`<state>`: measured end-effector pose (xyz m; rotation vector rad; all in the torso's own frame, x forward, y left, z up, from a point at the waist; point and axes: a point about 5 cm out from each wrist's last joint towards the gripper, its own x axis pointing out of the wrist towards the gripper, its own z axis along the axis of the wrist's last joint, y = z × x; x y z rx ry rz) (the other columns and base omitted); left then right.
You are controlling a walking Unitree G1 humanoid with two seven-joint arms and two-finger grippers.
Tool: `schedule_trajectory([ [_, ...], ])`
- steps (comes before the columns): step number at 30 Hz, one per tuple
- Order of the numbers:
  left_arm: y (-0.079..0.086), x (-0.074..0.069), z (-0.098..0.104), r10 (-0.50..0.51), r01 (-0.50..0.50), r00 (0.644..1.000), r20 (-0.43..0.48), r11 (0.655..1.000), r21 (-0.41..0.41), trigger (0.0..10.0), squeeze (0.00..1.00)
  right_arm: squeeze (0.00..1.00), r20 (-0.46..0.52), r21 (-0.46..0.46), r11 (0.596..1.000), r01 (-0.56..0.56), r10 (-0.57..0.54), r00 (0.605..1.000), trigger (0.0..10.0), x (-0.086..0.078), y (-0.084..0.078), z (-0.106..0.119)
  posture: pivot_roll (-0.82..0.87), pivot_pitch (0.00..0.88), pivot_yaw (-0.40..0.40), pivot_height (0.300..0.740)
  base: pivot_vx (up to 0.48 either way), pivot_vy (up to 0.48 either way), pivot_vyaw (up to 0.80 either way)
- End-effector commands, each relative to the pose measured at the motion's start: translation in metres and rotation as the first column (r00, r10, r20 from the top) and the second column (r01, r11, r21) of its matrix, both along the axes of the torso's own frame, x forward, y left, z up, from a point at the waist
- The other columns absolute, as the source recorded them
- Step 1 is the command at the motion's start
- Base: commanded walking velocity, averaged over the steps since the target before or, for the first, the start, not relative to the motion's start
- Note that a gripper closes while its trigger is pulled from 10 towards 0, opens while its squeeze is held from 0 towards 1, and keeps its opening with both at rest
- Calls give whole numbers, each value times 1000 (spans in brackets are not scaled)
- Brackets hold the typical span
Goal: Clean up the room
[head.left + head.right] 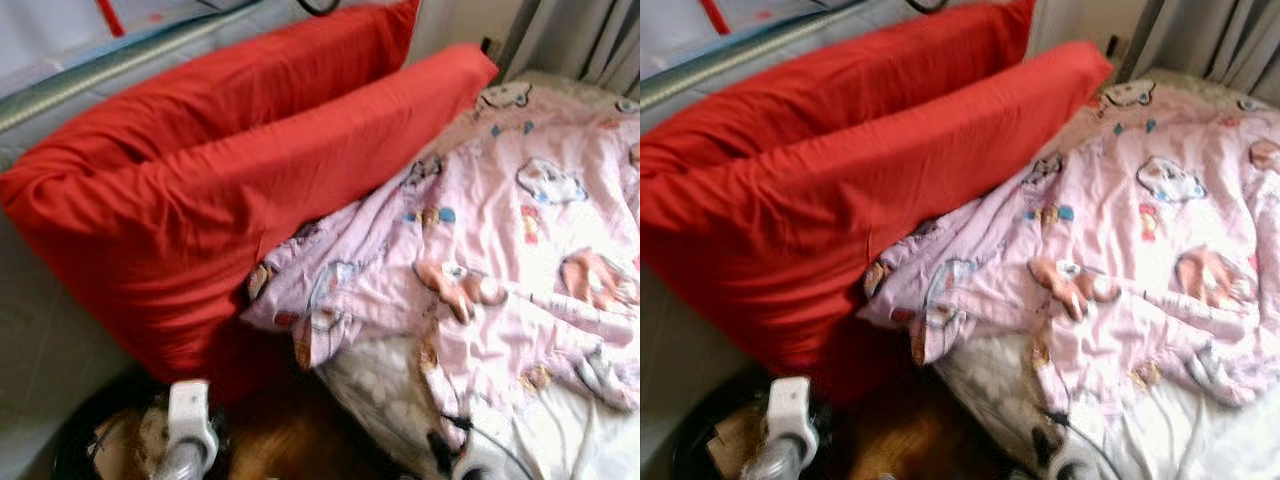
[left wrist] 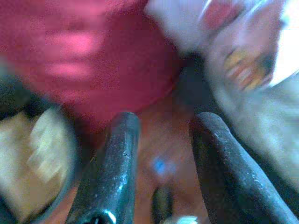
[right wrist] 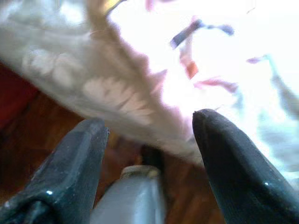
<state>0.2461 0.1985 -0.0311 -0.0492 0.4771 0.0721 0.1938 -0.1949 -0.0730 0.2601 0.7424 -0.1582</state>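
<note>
Hanging low, left gripper (image 2: 161, 140): fingers spread apart, nothing between them, over the brown wooden floor (image 1: 290, 440).
Right gripper (image 3: 149, 135): fingers also spread, empty, near the hanging edge of the blanket.
Pink blanket (image 1: 500, 260): crumpled cartoon-print cover at 2 o'clock from the grippers, spread over the bed, one corner drooping toward the floor.
Red cushion (image 1: 220, 190): one, long and folded double at 11 o'clock, the front half touching the blanket's edge.
White bedding (image 1: 400, 400): under the blanket at 3 o'clock.
Dark round bin (image 1: 100, 430): at 8 o'clock, beside the left arm.
Grey curtain (image 1: 580, 40): at 1 o'clock, behind the bed.
</note>
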Motion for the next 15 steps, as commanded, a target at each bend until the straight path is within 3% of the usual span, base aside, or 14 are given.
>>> schedule_trajectory([
  [1, 7, 0, 5, 16, -16, 998, 57, 1000, -6, 10000, 0, 0, 124, -22, 999, -33, 36, 992, 10000, 26, 2, 17, 74, 150, -19, 740, 0, 0, 0],
  [3, 9, 6, 15, 11, -12, 992, 127, 1000, 2, 10000, 0, 0, 240, -51, 998, -48, 59, 969, 10000, 52, 1, 38, 74, 143, -21, 740, 0, 0, 0],
  [5, 10, 12, 26, 7, -9, 979, 204, 1000, 10, 10000, 0, 0, 329, -75, 996, -54, 76, 941, 10000, 66, -3, 52, 75, 138, -24, 740, 0, 0, 0],
  [9, 10, 14, 34, -3, -1, 963, 270, 1000, 16, 10000, 0, 0, 419, -91, 995, -32, 68, 906, 10000, 77, -7, 67, 69, 125, -27, 740, 0, 0, 0],
  [12, 11, 10, 40, -2, -11, 946, 323, 999, 40, 10000, 0, 0, 495, -136, 979, -150, 198, 846, 10000, 83, 6, 79, 59, 115, -33, 740, 0, 0, 0],
  [15, 10, 5, 43, -26, 9, 937, 349, 999, 51, 10000, 0, 0, 537, -151, 970, -190, 242, 808, 10000, 81, 14, 83, 52, 108, -34, 740, 0, 0, 0],
])
